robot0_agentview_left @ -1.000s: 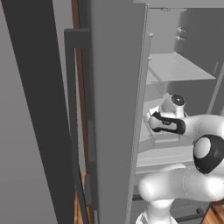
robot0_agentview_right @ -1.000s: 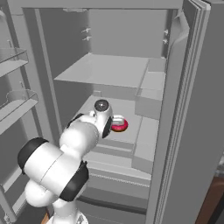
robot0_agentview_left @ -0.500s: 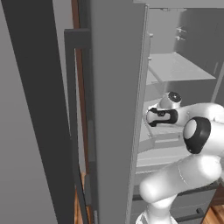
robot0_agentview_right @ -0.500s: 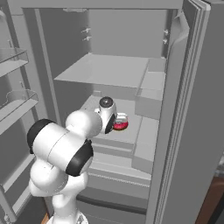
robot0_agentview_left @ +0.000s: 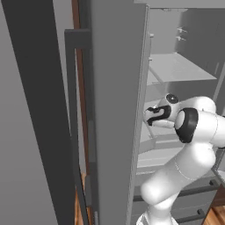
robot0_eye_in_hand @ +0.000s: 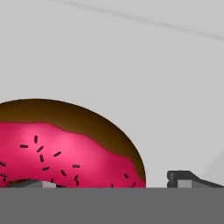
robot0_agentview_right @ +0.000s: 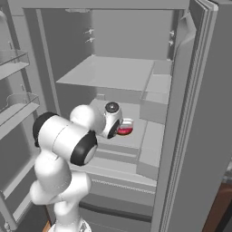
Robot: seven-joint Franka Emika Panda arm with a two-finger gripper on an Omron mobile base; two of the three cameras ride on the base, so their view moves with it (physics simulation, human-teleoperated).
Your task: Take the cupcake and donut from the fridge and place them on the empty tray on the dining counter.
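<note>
The donut (robot0_eye_in_hand: 65,148), with glossy red-pink icing, dark sprinkles and a brown rim, lies on a pale middle shelf (robot0_agentview_right: 136,136) inside the open fridge (robot0_agentview_right: 195,136). In the right base view the donut (robot0_agentview_right: 125,130) peeks out from behind my hand. My gripper (robot0_eye_in_hand: 109,183) sits right down over it, jaws wide, one fingertip (robot0_eye_in_hand: 188,178) beside its brown edge and the other in its hole. In the left base view the gripper (robot0_agentview_left: 154,116) reaches in past the door edge. The cupcake, tray and dining counter are out of view.
The open left fridge door (robot0_agentview_left: 114,110) stands close beside my arm. A wide shelf (robot0_agentview_right: 108,72) hangs above the hand, and a stepped inner bin (robot0_agentview_right: 156,97) sits to the right of the donut. Door racks (robot0_agentview_right: 16,63) line the far left.
My hand has edged deeper onto the shelf and settled over the donut, while the elbow swung upward and back. The donut has stayed in place.
</note>
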